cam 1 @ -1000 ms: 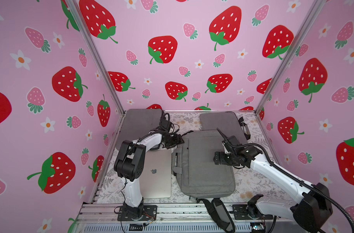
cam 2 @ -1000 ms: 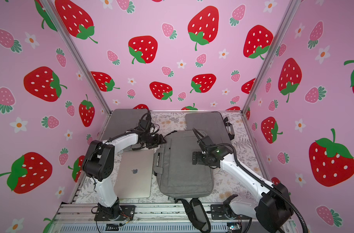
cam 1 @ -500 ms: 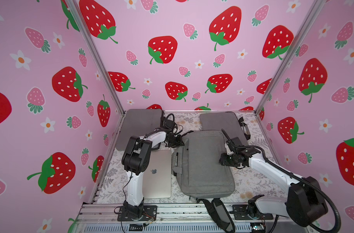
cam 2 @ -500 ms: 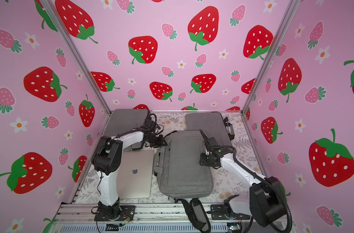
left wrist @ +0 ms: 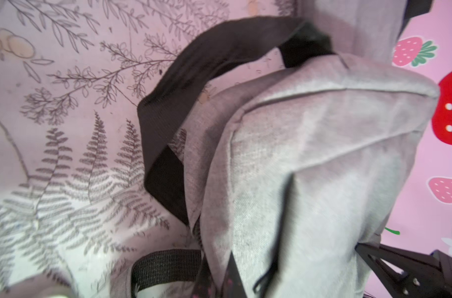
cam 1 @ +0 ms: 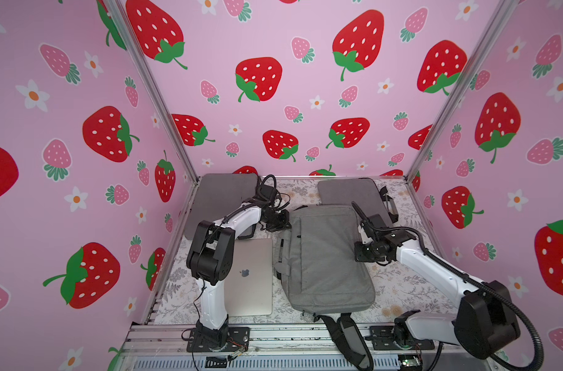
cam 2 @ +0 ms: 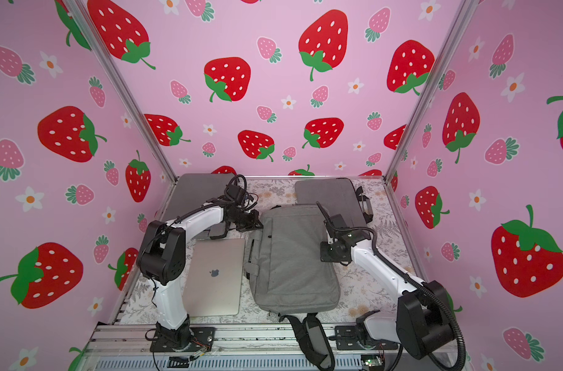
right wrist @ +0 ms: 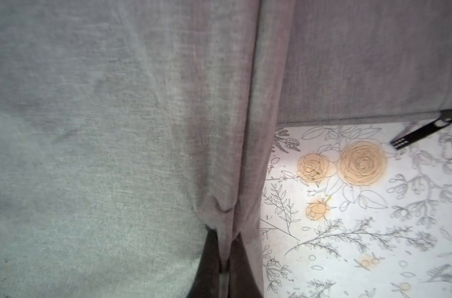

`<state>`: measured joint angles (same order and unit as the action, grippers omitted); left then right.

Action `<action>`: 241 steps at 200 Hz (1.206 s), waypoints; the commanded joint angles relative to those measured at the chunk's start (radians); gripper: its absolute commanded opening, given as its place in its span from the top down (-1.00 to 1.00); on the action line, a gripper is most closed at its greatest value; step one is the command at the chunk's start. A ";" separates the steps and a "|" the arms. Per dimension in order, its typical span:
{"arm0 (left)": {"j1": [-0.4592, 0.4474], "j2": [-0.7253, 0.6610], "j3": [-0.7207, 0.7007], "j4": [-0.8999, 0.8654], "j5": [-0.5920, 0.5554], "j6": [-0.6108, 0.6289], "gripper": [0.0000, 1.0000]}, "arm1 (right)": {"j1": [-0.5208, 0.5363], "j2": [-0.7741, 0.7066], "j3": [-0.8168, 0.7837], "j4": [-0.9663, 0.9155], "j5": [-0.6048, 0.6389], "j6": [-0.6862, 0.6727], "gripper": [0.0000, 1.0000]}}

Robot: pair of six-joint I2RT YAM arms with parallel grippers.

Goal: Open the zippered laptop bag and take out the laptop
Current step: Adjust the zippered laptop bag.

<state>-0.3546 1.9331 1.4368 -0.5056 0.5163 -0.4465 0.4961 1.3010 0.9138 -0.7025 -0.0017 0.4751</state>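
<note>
The right gripper (right wrist: 225, 260) is pressed together on a raised fold of the bag (right wrist: 90, 154), with the gray cloth pinched between its dark fingers (right wrist: 209, 258). A top view places this grip low on the bag's right edge, about halfway along. The left gripper (cam 1: 278, 222) is at the bag's far left corner, also closed. In its wrist view a dark finger (left wrist: 233, 273) pokes into the bunched cloth of that corner, so it appears to clamp the fabric, though the contact itself is blurred. Beside that corner a black handle (left wrist: 194, 77) arches off the bag over the fern-printed table (left wrist: 65, 129). In both top views the bag lies flat in the middle of the table, its long side running from the back toward the front rail. A black strap (cam 1: 347, 337) trails off its near end over the rail. The laptop (cam 1: 251, 276) is outside the bag. Silver and lid side up, it lies flat on the table just beside the bag's left edge, its far left part hidden under the left arm. Well behind, against the back wall, lie two more gray pieces — a back-left case (cam 1: 222, 196) and a back-right case (cam 1: 347, 191) — the latter reaching up to the bag's far edge.
</note>
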 commanded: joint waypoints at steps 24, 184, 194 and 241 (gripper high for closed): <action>-0.031 -0.165 -0.051 -0.028 0.074 -0.068 1.00 | -0.040 0.063 0.297 -0.015 0.073 -0.161 1.00; -0.179 -0.384 -0.386 0.141 -0.027 -0.482 1.00 | -0.113 0.935 1.312 0.049 -0.051 -0.452 1.00; -0.182 -0.377 -0.394 0.145 -0.036 -0.485 1.00 | -0.107 0.963 1.337 0.056 -0.056 -0.457 1.00; -0.164 -0.313 -0.392 0.134 -0.060 -0.452 1.00 | -0.087 1.040 1.349 0.111 -0.059 -0.473 1.00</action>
<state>-0.5018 1.5993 1.0504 -0.3359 0.3328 -0.9184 0.4091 2.3314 2.2097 -0.8177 -0.0750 -0.0147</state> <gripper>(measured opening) 0.066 0.059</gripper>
